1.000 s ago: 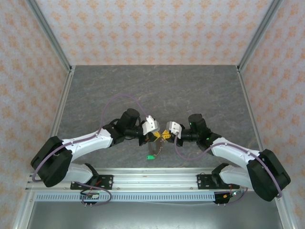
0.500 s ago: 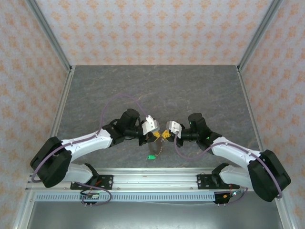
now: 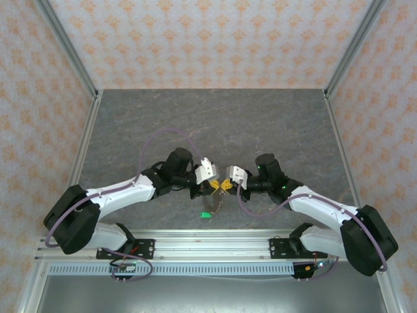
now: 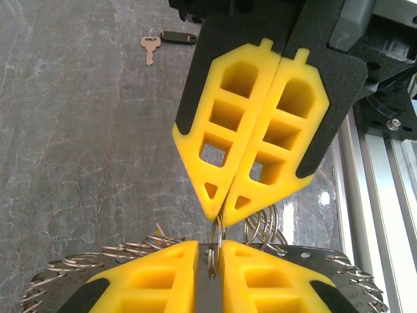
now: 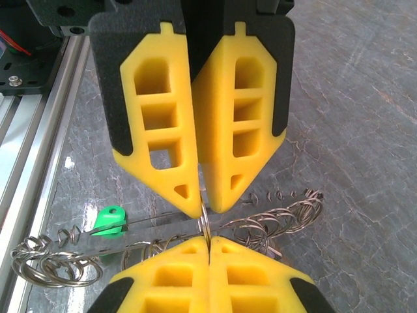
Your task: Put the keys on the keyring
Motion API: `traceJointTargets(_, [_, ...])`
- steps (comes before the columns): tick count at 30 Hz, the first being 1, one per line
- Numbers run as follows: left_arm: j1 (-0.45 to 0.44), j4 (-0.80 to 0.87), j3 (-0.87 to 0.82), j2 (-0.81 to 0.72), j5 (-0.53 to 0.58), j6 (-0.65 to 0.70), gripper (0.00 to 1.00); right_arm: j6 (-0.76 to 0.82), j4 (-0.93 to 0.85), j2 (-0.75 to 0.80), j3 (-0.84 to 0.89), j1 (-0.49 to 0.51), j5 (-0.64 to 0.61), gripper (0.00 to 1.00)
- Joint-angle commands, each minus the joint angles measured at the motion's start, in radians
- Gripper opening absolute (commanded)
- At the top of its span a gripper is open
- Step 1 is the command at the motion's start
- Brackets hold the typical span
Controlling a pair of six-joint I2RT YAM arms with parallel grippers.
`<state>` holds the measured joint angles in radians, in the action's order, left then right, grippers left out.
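The right wrist had crept slightly inward since a second before, the right gripper edging closer to the left gripper, so that their yellow tips met nose to nose above the near middle of the grey table.

Between the two tips stood one small loop of the keyring, a thin silver wire ring set on edge. The rest of it trailed below and to the sides as a chain of many small wire rings, bunched in springy coils.

The right gripper's jaws were pressed flat together, and the ring ran into the seam at their tip. The left gripper's jaws stood a narrow slit apart with the ring in the gap; whether they pinched it could not be told.

Of the keys, the green-headed one lay just beside the ring. A gold-toned key lay well apart on the table, next to a black tag.
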<state>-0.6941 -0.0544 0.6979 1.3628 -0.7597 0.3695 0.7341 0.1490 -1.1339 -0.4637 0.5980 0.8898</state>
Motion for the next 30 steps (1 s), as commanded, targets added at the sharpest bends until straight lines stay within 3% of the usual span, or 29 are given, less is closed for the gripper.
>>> traceJointTargets(1, [-0.004,0.048,0.037,0.009,-0.024,0.036,0.16,0.004,0.028,0.019,-0.028,0.011,0.017,0.00])
traceJointTargets(19, [-0.005,0.048,0.062,0.044,-0.059,0.038,0.10,-0.040,0.074,0.015,-0.021,0.024,0.023,0.00])
traceJointTargets(22, [-0.005,0.054,0.065,0.048,-0.062,0.040,0.02,-0.047,0.082,0.015,-0.017,0.028,0.020,0.00])
traceJointTargets(28, [-0.005,0.045,0.050,0.027,-0.029,0.031,0.00,-0.061,0.095,0.039,0.007,0.029,-0.060,0.00])
traceJointTargets(30, [-0.005,0.032,0.038,0.011,-0.013,0.024,0.00,-0.090,0.120,0.064,0.027,0.028,-0.112,0.08])
